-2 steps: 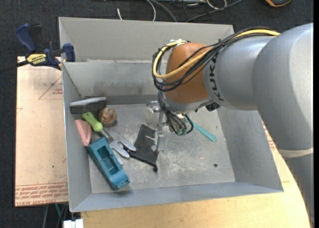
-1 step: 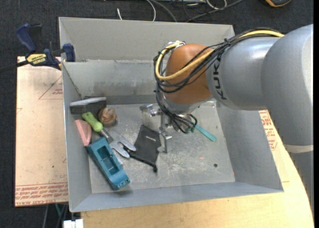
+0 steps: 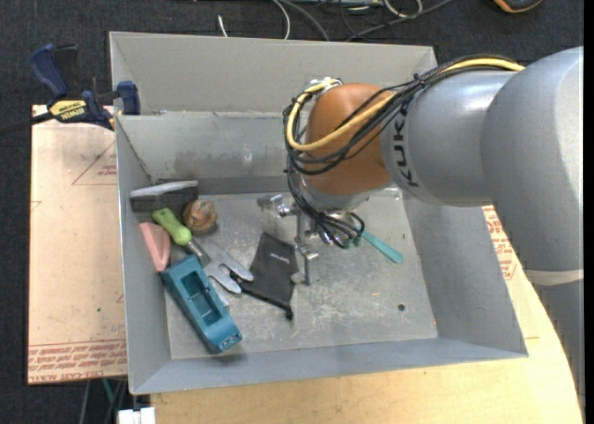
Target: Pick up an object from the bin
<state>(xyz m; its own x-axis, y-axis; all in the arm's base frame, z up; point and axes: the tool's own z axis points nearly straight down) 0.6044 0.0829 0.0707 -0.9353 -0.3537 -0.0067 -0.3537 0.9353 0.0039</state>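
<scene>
My gripper (image 3: 303, 263) hangs under the arm's wrist, low in the middle of the bin. It comes down at the right edge of a flat black piece (image 3: 270, 270) that lies tilted on the bin floor. A thin teal stick (image 3: 381, 247) lies just right of the gripper. A small silver metal part (image 3: 228, 275) rests left of the black piece. Nothing can be seen held by the gripper.
Along the bin's left side lie a blue tape-dispenser-like block (image 3: 203, 302), a pink piece (image 3: 156, 245), a green handle (image 3: 173, 226), a brown ball (image 3: 200, 216) and a grey bar (image 3: 164, 195). The arm's orange cover and cables hang over the bin's back middle.
</scene>
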